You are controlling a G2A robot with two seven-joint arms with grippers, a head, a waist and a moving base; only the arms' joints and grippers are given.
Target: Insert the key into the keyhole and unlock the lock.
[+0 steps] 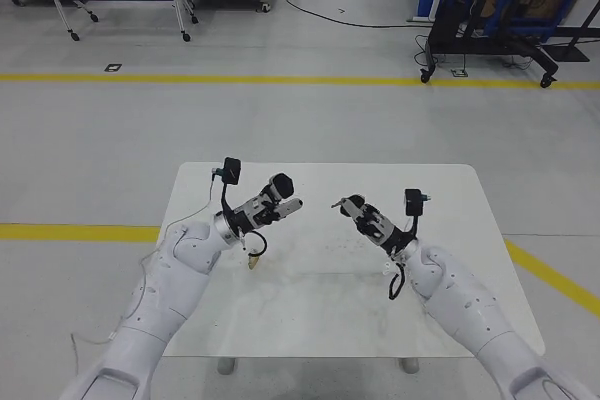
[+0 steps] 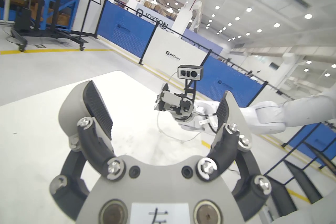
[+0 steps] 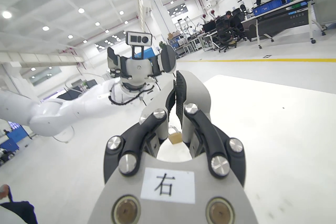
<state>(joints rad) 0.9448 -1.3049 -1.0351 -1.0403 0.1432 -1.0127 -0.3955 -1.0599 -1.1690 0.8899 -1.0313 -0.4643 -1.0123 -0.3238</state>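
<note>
From the top view, your left fingers (image 1: 283, 187) hang spread over the bench (image 1: 430, 200). The brass padlock (image 1: 252, 263) lies on the bench at their 7 o'clock, and your right fingers (image 1: 348, 206) sit at their 3 o'clock, pressed together. The left wrist view shows its fingers wide apart. In the right wrist view the fingers meet, and you cannot tell whether they pinch anything. The padlock shows through the gap behind them, on the bench.
</note>
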